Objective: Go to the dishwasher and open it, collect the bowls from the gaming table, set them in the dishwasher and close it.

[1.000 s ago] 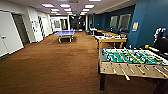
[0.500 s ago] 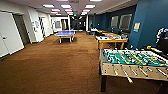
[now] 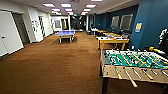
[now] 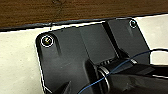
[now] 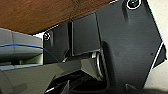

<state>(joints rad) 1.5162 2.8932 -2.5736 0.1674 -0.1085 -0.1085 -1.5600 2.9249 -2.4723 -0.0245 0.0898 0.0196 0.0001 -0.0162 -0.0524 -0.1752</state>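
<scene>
The dishwasher is out of view. Several tables stand along the blue right wall. Behind the foosball table (image 3: pixel 135 62) is a pale-topped table on yellowish legs (image 3: pixel 113 40) with small coloured things on it, too blurred to tell as bowls. Farther back, a white-topped table (image 3: pixel 95 29) stands by the same wall. I cannot tell which of these is the gaming table. In both wrist views the robot's own dark plate (image 4: pixel 82 50) (image 5: pixel 117 42) hangs over the white base and the brown carpet.
Brown carpet (image 3: pixel 57 65) runs down the room to a blue ping-pong table (image 3: pixel 65 33) in the middle distance. White doors and wall (image 3: pixel 10 35) line the left. The foosball table's rod handles (image 3: pixel 130 80) stick out toward me. A black-and-white object stands at the far right edge.
The whole head view has shifted slightly, with the foosball table a little lower and nearer. Nothing in the room has moved.
</scene>
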